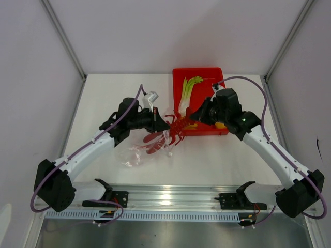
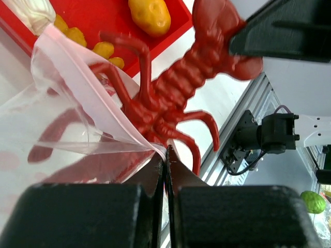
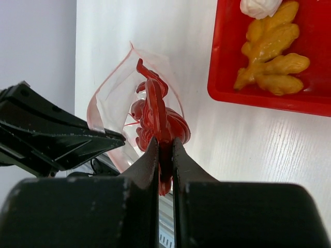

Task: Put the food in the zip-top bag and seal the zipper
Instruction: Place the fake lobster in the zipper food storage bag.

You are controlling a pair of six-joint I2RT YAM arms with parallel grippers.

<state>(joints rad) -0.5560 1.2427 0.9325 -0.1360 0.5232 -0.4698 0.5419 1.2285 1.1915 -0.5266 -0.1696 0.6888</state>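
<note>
The red lobster (image 1: 175, 130) hangs head-first in the mouth of the clear dotted bag (image 1: 140, 152), claws and forelegs inside and tail outside. My right gripper (image 1: 195, 118) is shut on its tail; in the right wrist view the gripper (image 3: 165, 148) pinches the lobster (image 3: 155, 116). My left gripper (image 1: 165, 124) is shut on the bag's mouth edge, which the left wrist view (image 2: 166, 155) shows held up by the pinkish zipper strip (image 2: 98, 103). The lobster (image 2: 173, 90) passes under that strip. The leek stalk (image 1: 188, 91) and yellow pieces (image 1: 220, 125) lie in the red tray (image 1: 201, 75).
The red tray stands at the back centre-right, with its edge just behind the lobster's tail. A yellow potato (image 2: 150, 15) and a ginger-like piece (image 3: 271, 46) lie in it. An aluminium rail (image 1: 165, 199) with two clamps runs along the near edge. Grey walls enclose the table.
</note>
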